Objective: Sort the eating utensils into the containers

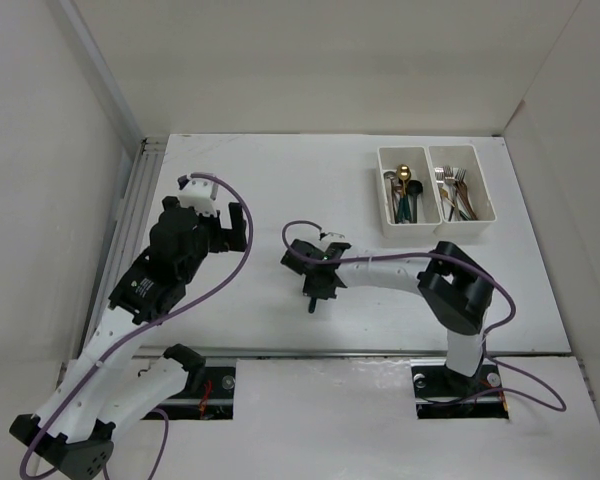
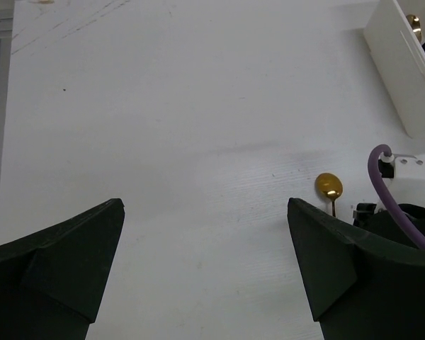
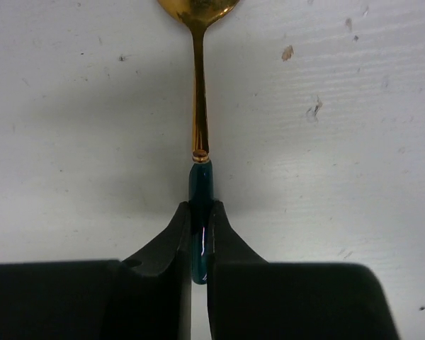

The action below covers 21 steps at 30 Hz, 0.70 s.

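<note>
Currently grips gold-headed spoon (image 3: pixel 197 106) by its dark green handle in right gripper (image 3: pixel 200 212), jaws pinched tight. Holds left gripper (image 2: pixel 204 209) spread wide above white table (image 2: pixel 198 106).

The white table (image 1: pixel 280 180) carries some small brown stains (image 3: pixel 287 52). A grey rail (image 1: pixel 130 220) runs along its 9 o'clock edge. White walls (image 1: pixel 310 60) stand around it.

- bright, even light from above in all three views; the white table (image 1: pixel 280 180) looks almost washed out.
- a soft grey shadow spreads on both sides of the right gripper (image 3: pixel 200 207).
- ahead of it, the gold spoon (image 3: pixel 197 92) is sharp, with a warm glare along the neck.
- the fingers (image 2: pixel 64 262) of the left gripper (image 2: pixel 205 209) are dark with little detail, and slightly soft at the near edge.
</note>
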### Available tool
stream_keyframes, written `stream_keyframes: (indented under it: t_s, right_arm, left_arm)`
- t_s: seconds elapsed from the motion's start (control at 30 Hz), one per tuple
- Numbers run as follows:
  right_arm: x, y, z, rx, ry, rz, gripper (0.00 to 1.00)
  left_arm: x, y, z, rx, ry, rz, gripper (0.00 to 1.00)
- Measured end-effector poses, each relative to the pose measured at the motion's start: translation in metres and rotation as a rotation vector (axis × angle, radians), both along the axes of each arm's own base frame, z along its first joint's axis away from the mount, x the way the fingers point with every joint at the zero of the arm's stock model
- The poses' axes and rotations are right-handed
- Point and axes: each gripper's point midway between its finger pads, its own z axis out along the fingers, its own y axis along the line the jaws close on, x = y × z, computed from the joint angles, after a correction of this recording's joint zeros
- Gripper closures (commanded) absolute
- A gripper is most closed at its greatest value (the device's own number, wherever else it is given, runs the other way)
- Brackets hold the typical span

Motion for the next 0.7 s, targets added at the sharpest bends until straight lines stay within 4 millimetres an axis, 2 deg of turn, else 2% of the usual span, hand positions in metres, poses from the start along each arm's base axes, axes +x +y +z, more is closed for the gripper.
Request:
stream_keyframes:
  t_s: [0.13, 0.23, 0.33, 0.43, 0.5, 0.57, 0.63, 0.7]
  right_arm:
    - [0.008, -0.009, 0.004, -0.076, -0.054, 0.101, 1.0]
    - [0.021, -0.013, 0.02, -0.142, -0.118, 0.235, 1.0]
    - [0.048, -0.01, 0.06, -0.142, -0.223, 0.363, 1.0]
    - [0.099, -0.02, 0.124, -0.095, -0.376, 0.397, 1.0]
    - [0.143, -0.045, 0.167, -0.093, -0.483, 0.382, 1.0]
    - [0.185, -0.081, 0.199, -0.127, -0.569, 0.345, 1.0]
    - [0.222, -0.122, 0.217, -0.187, -0.617, 0.308, 1.0]
    - [0.248, -0.161, 0.216, -0.254, -0.618, 0.277, 1.0]
  left_arm:
    - [0.001, 0.002, -0.004, 0.013, 0.005, 0.008, 0.0]
    - [0.0, 0.003, -0.009, 0.022, 0.013, 0.011, 0.0]
    - [0.001, 0.004, -0.011, 0.025, 0.016, 0.014, 0.0]
    - [0.002, 0.004, -0.013, 0.032, 0.021, 0.016, 0.0]
    - [0.003, 0.004, -0.014, 0.04, 0.026, 0.017, 0.0]
    - [0.005, 0.003, -0.017, 0.051, 0.03, 0.015, 0.0]
    - [0.008, 0.002, -0.021, 0.062, 0.037, 0.013, 0.0]
    - [0.011, 0.001, -0.026, 0.076, 0.047, 0.01, 0.0]
